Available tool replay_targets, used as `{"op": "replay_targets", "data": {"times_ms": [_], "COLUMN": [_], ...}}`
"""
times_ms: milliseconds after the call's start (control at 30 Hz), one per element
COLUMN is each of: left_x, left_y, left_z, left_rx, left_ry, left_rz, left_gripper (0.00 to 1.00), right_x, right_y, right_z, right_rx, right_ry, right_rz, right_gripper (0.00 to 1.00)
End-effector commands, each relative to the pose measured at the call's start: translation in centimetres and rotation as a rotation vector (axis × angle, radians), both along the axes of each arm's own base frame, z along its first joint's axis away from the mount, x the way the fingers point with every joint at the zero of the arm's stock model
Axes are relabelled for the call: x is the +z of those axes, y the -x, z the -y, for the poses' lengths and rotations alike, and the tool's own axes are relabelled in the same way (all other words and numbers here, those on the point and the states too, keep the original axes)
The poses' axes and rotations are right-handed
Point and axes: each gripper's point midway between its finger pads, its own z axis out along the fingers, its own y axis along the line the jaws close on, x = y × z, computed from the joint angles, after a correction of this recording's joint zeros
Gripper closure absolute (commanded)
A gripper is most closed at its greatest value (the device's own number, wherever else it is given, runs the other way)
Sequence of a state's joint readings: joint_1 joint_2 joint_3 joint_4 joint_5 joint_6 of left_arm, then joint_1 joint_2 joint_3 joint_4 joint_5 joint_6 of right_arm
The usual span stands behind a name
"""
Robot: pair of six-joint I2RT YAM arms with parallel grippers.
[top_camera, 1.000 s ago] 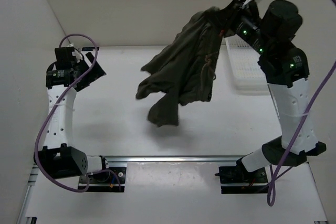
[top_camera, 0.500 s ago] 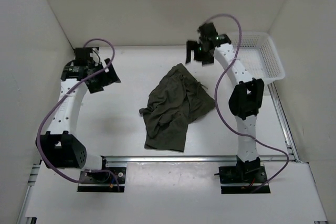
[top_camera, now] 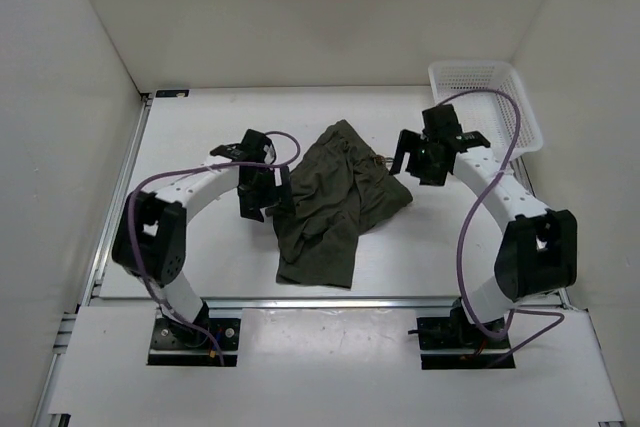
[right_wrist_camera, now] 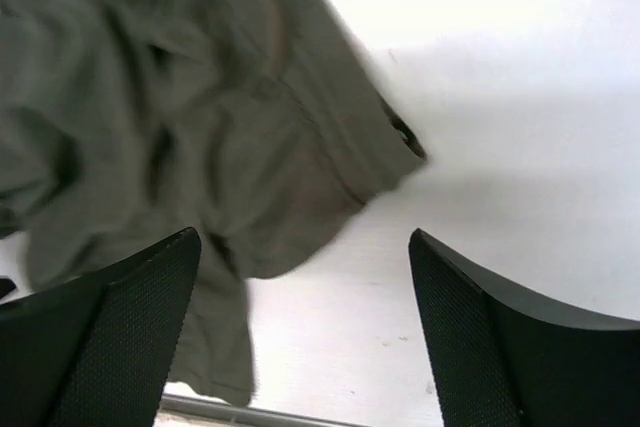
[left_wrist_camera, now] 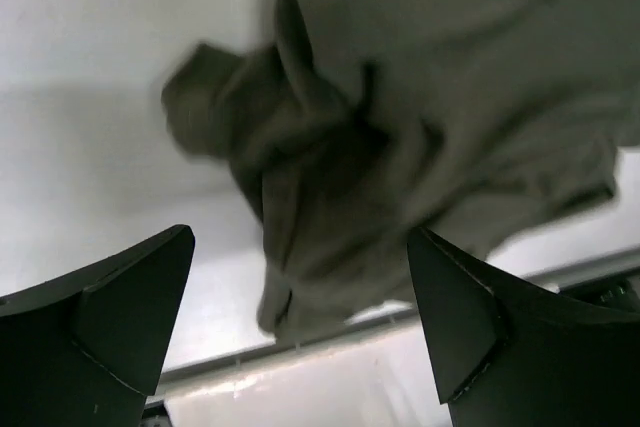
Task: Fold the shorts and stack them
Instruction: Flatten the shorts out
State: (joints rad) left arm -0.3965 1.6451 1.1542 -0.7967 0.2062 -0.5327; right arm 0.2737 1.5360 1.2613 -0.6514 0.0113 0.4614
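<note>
The dark olive shorts (top_camera: 335, 197) lie crumpled in a heap on the white table, mid-centre. My left gripper (top_camera: 263, 195) hovers at their left edge, jaws wide apart and empty; its wrist view shows the bunched fabric (left_wrist_camera: 400, 147) ahead of the gripper (left_wrist_camera: 300, 322). My right gripper (top_camera: 425, 162) is just off the shorts' right edge, open and holding nothing. In the right wrist view the cloth (right_wrist_camera: 170, 117) fills the upper left, and bare table lies between the open gripper (right_wrist_camera: 305, 327).
A white mesh basket (top_camera: 495, 97) stands at the back right corner. A metal rail (top_camera: 330, 299) runs along the table's near edge. White walls enclose the table on three sides.
The right gripper let go of the lifted shorts, which dropped into a heap on the table. Both arms have since swung in low beside the heap, one at each side.
</note>
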Motion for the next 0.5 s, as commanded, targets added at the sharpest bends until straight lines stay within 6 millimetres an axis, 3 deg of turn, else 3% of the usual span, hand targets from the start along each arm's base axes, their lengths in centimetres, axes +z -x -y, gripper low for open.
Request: {"op": "replay_targets", "data": {"times_ms": [0, 33, 67, 133, 167, 200, 367, 467], "left_x": [-0.2, 0.0, -1.1, -1.3, -1.3, -0.9, 0.8, 4.1], "left_y": [-2.9, -3.8, -4.1, -5.0, -5.8, -6.0, -6.7, -8.2], "left_z": [1.2, 1.5, 1.6, 1.7, 1.6, 1.8, 0.0, -1.8], "left_rx": [0.025, 0.011, 0.003, 0.002, 0.001, -0.002, 0.054, 0.109], "left_ry": [0.016, 0.017, 0.004, 0.009, 0.008, 0.020, -0.009, -0.008], "left_rz": [0.043, 0.058, 0.036, 0.034, 0.043, 0.050, 0.072, 0.144], "left_gripper": [0.00, 0.00, 0.06, 0.29, 0.47, 0.89, 0.90, 0.90], "right_x": [-4.4, -6.1, -6.6, -7.2, -7.7, -7.5, -7.6, -8.5], "right_y": [0.9, 1.1, 0.9, 0.6, 0.3, 0.0, -1.2, -1.4], "right_z": [1.2, 1.3, 1.8, 1.2, 0.9, 0.6, -0.3, -1.3], "right_rx": [-0.077, -0.080, -0.110, -0.099, -0.091, -0.081, -0.074, -0.054], "right_ry": [-0.073, -0.103, -0.145, -0.224, -0.237, -0.254, -0.296, -0.327], "right_rz": [-0.114, -0.152, -0.168, -0.192, -0.193, -0.181, -0.179, -0.207], "right_gripper": [0.14, 0.14, 0.15, 0.17, 0.18, 0.20, 0.26, 0.35]}}
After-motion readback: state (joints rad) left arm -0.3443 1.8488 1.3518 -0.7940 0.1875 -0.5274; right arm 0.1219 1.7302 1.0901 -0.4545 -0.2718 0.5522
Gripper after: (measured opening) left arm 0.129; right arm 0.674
